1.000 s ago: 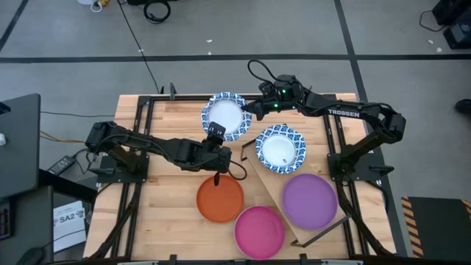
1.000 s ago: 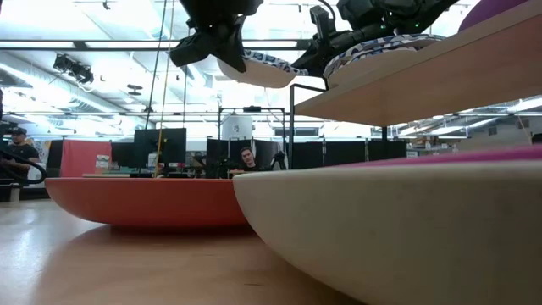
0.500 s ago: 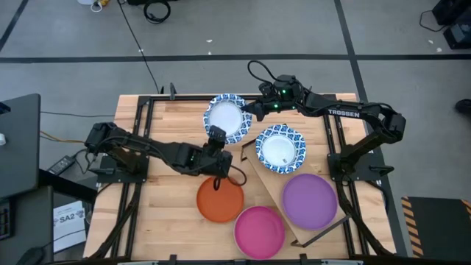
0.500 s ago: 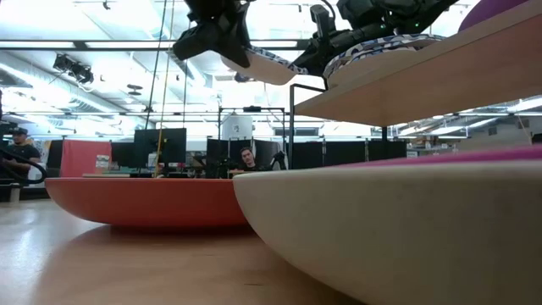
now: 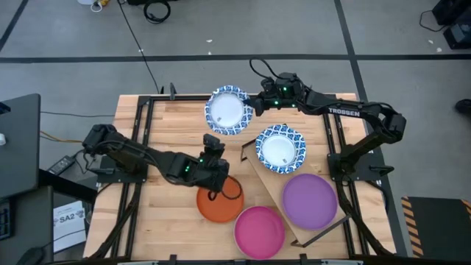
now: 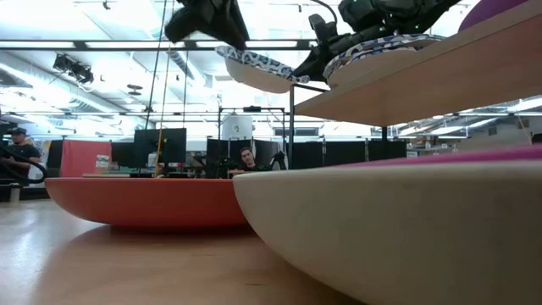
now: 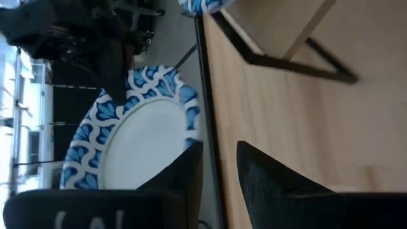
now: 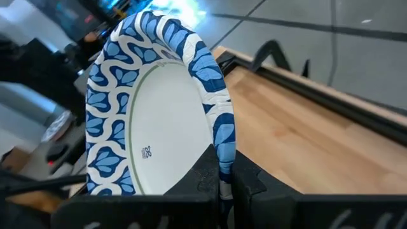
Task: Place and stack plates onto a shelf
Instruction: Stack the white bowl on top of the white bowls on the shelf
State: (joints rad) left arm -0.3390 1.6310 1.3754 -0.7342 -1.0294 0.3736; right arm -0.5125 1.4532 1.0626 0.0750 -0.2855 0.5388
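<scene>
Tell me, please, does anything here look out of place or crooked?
Yes. One blue-and-white plate hangs in the air, pinched at its rim by the right gripper, not resting on the shelf. The shelf stands askew, diagonal to the tabletop's planks. The left gripper is open, apart from that plate.

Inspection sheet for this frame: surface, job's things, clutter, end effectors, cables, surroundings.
Surface: plank tabletop with a black frame.
Job's things: shelf carries a patterned plate and the purple plate. Orange plate and pink plate lie on the tabletop. A second patterned plate is held in the air.
Clutter: nothing seen.
End effectors: right end effector shut on the held plate's rim; left end effector parted, apart from the plate, above the orange plate.
Cables: black cable runs across the floor.
Surroundings: grey floor, paper sheet beside the table, people seated far behind.
</scene>
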